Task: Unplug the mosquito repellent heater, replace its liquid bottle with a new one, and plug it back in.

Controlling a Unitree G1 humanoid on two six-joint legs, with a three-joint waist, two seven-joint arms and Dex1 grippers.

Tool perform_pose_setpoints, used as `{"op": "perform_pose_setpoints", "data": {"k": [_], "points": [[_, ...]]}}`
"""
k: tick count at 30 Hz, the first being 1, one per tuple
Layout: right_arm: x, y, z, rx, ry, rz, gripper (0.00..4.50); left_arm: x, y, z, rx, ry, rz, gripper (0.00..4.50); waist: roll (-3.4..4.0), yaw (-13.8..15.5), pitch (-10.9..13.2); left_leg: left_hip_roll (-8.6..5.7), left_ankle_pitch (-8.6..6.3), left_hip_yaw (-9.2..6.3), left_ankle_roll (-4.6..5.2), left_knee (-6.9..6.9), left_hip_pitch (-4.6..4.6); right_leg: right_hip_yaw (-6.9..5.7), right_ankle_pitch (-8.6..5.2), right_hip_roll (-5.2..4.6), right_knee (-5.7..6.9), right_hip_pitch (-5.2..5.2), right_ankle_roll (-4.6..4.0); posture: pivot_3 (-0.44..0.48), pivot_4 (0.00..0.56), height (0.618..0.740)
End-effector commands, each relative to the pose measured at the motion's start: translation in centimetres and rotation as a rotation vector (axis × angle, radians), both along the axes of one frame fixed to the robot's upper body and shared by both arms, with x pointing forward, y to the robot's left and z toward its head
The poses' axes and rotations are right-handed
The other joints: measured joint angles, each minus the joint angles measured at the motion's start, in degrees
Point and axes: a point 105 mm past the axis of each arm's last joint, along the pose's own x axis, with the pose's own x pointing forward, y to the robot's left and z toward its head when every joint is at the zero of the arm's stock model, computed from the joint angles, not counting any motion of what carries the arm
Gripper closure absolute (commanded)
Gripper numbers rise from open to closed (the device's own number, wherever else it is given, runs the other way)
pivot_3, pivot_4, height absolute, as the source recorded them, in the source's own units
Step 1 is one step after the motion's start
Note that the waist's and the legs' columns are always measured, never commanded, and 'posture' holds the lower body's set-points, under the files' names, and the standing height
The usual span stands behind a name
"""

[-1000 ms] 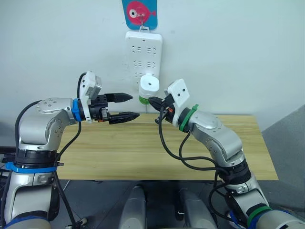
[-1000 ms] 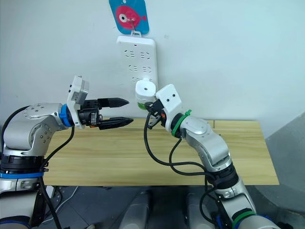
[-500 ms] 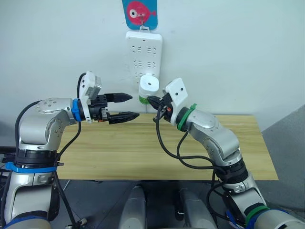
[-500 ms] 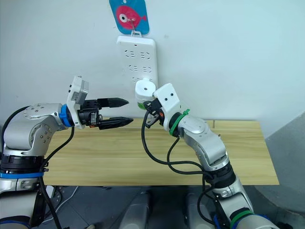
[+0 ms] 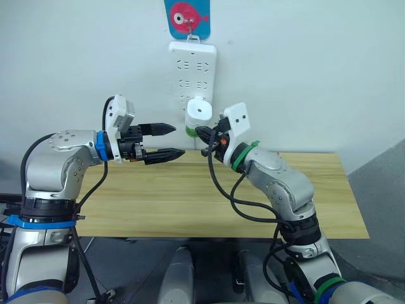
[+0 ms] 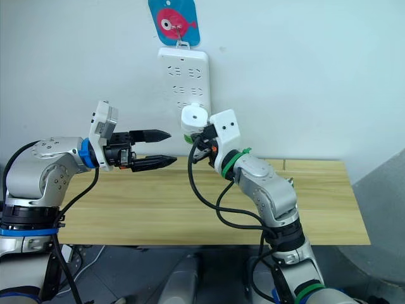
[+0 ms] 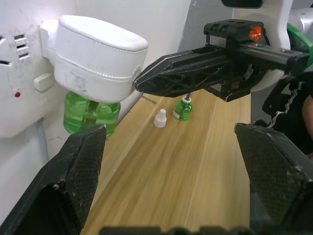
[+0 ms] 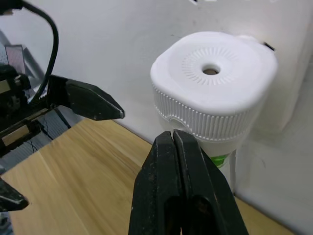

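A: White plastic, rounded, a hole in its top: the mosquito repellent heater [image 5: 199, 112] is plugged into the power strip [image 5: 192, 69] on the wall, a green liquid bottle [image 7: 91, 113] hanging under it

B: And the claws, relative to the heater?

A: The right claw [image 8: 177, 142] is pressed closed, holding nothing, its tip right at the heater's ribbed side just above the bottle; whether it touches, I cannot tell. The left claw [image 5: 166, 140] hangs in the air on the heater's other side, a little apart, fingers spread and empty

B: Anything below the heater?

A: On the wooden tabletop [image 5: 190, 202] beyond it, a small green bottle [image 7: 183, 108] stands just beside a small white cap [image 7: 160, 118]
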Motion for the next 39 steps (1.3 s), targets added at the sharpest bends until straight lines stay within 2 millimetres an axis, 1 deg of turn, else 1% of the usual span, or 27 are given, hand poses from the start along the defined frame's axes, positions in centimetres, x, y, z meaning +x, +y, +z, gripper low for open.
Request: {"op": "perform_pose_setpoints", "data": {"k": [1, 2, 6, 9, 12, 14, 16, 19, 20, 21, 22, 23, 25, 26, 27, 28, 30, 31, 33, 36, 39], "points": [[0.3, -1.9, 1.7, 0.035, -0.058, -0.073, 4.45, -0.1, -0.4, 1.0, 0.004, -0.048, -0.024, 0.0, 0.0, 0.1, 0.0, 0.0, 0.04, 0.0, 0.05, 0.0, -0.01, -0.06, 0.0, -0.03, 0.0, 0.01, -0.01, 0.234, 0.208, 0.74], [0.2, -1.8, 1.7, 0.03, -0.061, -0.066, 4.45, -0.1, -0.4, 1.0, 0.004, -0.048, -0.024, 0.0, 0.0, 0.1, 0.0, 0.0, 0.06, 0.0, 0.07, 0.0, -0.02, -0.1, 0.0, -0.06, 0.0, 0.01, -0.01, 0.234, 0.208, 0.74], [-2.3, 0.0, 1.1, -0.121, -0.152, 0.096, 4.45, 0.1, -0.4, 1.0, 0.005, -0.054, -0.023, 0.0, 0.0, 0.6, 0.0, -0.01, 0.09, 0.02, 0.12, -0.02, -0.09, -0.28, 0.0, -0.19, -0.04, 0.02, -0.02, 0.233, 0.204, 0.74], [-4.1, 0.8, 1.1, -0.145, -0.168, 0.202, 4.45, 0.2, -0.3, 0.9, 0.008, -0.056, -0.022, 0.0, 0.0, 0.8, 0.0, -0.01, 0.09, 0.03, 0.12, -0.1, -0.23, -0.33, -0.01, -0.2, -0.15, -0.05, -0.01, 0.233, 0.204, 0.74], [-5.0, 0.7, 1.3, -0.138, -0.172, 0.237, 4.45, 0.3, -0.1, 0.9, 0.014, -0.057, -0.014, 0.0, 0.0, 0.8, 0.0, 0.0, 0.08, -0.02, 0.12, -0.23, -0.3, -0.41, 0.01, -0.23, -0.15, -0.15, -0.06, 0.233, 0.204, 0.74], [-5.2, -0.1, 1.6, -0.142, -0.185, 0.233, 4.45, 0.5, 0.3, 0.7, 0.028, -0.058, 0.006, 0.0, 0.0, 0.8, 0.0, 0.01, 0.09, -0.07, 0.12, -0.29, -0.29, -0.46, 0.0, -0.24, -0.15, -0.15, -0.08, 0.238, 0.199, 0.74], [-5.5, -1.7, 1.9, -0.139, -0.186, 0.228, 4.45, 1.0, 1.2, 0.5, 0.055, -0.074, 0.054, 0.0, 0.0, 0.9, 0.0, -0.01, 0.09, -0.07, 0.12, -0.29, -0.29, -0.48, -0.01, -0.24, -0.15, -0.13, -0.08, 0.244, 0.197, 0.74], [-5.0, -5.4, 2.4, -0.166, -0.199, 0.146, 3.88, 1.8, 2.8, 0.6, 0.094, -0.104, 0.142, 0.0, 0.0, 1.2, 0.0, -0.05, 0.09, -0.07, 0.11, -0.27, -0.3, -0.48, -0.04, -0.26, -0.19, -0.1, -0.04, 0.244, 0.197, 0.74], [-5.0, -6.1, 2.5, -0.173, -0.202, 0.133, 3.63, 2.0, 3.1, 0.6, 0.104, -0.107, 0.157, 0.0, 0.0, 1.2, 0.0, -0.07, 0.09, -0.05, 0.11, -0.26, -0.3, -0.47, -0.04, -0.27, -0.23, -0.08, -0.04, 0.244, 0.197, 0.74], [-4.7, -7.8, 2.5, -0.215, -0.215, 0.089, 3.22, 2.3, 3.9, 0.6, 0.132, -0.117, 0.195, 0.0, -0.01, 1.2, 0.0, -0.08, 0.09, -0.05, 0.12, -0.24, -0.3, -0.47, -0.04, -0.29, -0.23, -0.08, -0.03, 0.249, 0.198, 0.74], [-4.5, -9.7, 2.5, -0.259, -0.228, 0.047, 2.95, 2.6, 5.0, 0.5, 0.165, -0.122, 0.247, 0.0, 0.0, 1.4, 0.0, -0.08, 0.09, -0.03, 0.12, -0.23, -0.3, -0.46, -0.04, -0.29, -0.23, -0.07, -0.03, 0.249, 0.198, 0.74], [-4.4, -11.0, 2.6, -0.29, -0.238, 0.021, 2.57, 2.9, 5.8, 0.5, 0.187, -0.125, 0.281, 0.0, -0.02, 1.5, 0.0, -0.1, 0.09, -0.03, 0.12, -0.22, -0.3, -0.46, -0.04, -0.3, -0.23, -0.07, -0.03, 0.249, 0.198, 0.74], [-4.2, -14.3, 2.7, -0.343, -0.235, -0.049, 1.85, 3.2, 7.5, 0.6, 0.244, -0.151, 0.342, 0.0, -0.01, 1.6, 0.0, -0.09, 0.09, -0.02, 0.12, -0.23, -0.3, -0.46, -0.05, -0.29, -0.26, -0.07, -0.03, 0.252, 0.197, 0.74], [-4.2, -16.3, 2.7, -0.371, -0.229, -0.088, 1.53, 3.3, 8.4, 0.8, 0.256, -0.161, 0.366, 0.0, -0.01, 1.8, 0.0, -0.09, 0.09, -0.01, 0.12, -0.25, -0.3, -0.46, -0.05, -0.29, -0.25, -0.08, -0.03, 0.264, 0.195, 0.74], [-4.2, -18.4, 2.6, -0.412, -0.23, -0.132, 1.1, 3.4, 9.2, 1.1, 0.26, -0.172, 0.39, 0.0, -0.01, 2.0, 0.0, -0.09, 0.08, -0.02, 0.12, -0.27, -0.3, -0.47, -0.05, -0.29, -0.25, -0.09, -0.03, 0.264, 0.195, 0.74], [-4.2, -21.1, 2.1, -0.475, -0.219, -0.189, 0.78, 3.6, 10.2, 1.2, 0.266, -0.176, 0.426, 0.0, -0.01, 2.3, 0.0, -0.08, 0.08, -0.02, 0.12, -0.27, -0.3, -0.49, -0.06, -0.28, -0.25, -0.08, -0.03, 0.27, 0.197, 0.74], [-4.4, -25.0, 1.7, -0.542, -0.198, -0.273, 0.06, 3.9, 11.6, 1.1, 0.273, -0.177, 0.47, 0.0, -0.05, 2.6, 0.0, -0.11, 0.08, 0.0, 0.13, -0.29, -0.3, -0.48, -0.08, -0.28, -0.27, -0.07, -0.02, 0.27, 0.197, 0.74], [-4.5, -26.5, 1.7, -0.556, -0.19, -0.304, 0.03, 4.0, 12.0, 0.9, 0.273, -0.175, 0.484, 0.0, -0.03, 2.6, 0.0, -0.11, 0.08, 0.02, 0.13, -0.29, -0.3, -0.47, -0.08, -0.28, -0.28, -0.06, -0.02, 0.27, 0.197, 0.74], [-4.5, -28.1, 2.0, -0.539, -0.18, -0.342, 0.03, 4.2, 12.2, 0.6, 0.266, -0.168, 0.488, 0.0, -0.01, 2.5, 0.0, -0.12, 0.08, 0.09, 0.13, -0.26, -0.27, -0.4, -0.07, -0.3, -0.25, -0.07, -0.02, 0.265, 0.198, 0.74], [-4.4, -28.4, 2.0, -0.496, -0.164, -0.347, 0.03, 4.3, 12.1, 0.4, 0.253, -0.169, 0.481, 0.0, -0.01, 2.3, 0.0, -0.05, 0.09, 0.09, 0.14, -0.14, -0.25, -0.39, -0.06, -0.28, -0.13, -0.05, -0.01, 0.261, 0.198, 0.74], [-4.2, -28.5, 1.5, -0.478, -0.149, -0.356, 0.03, 4.3, 12.0, 0.3, 0.246, -0.16, 0.474, 0.0, -0.02, 2.4, 0.0, 0.01, 0.11, 0.07, 0.16, -0.11, -0.24, -0.43, -0.05, -0.27, -0.1, -0.02, -0.02, 0.262, 0.198, 0.74]]}}
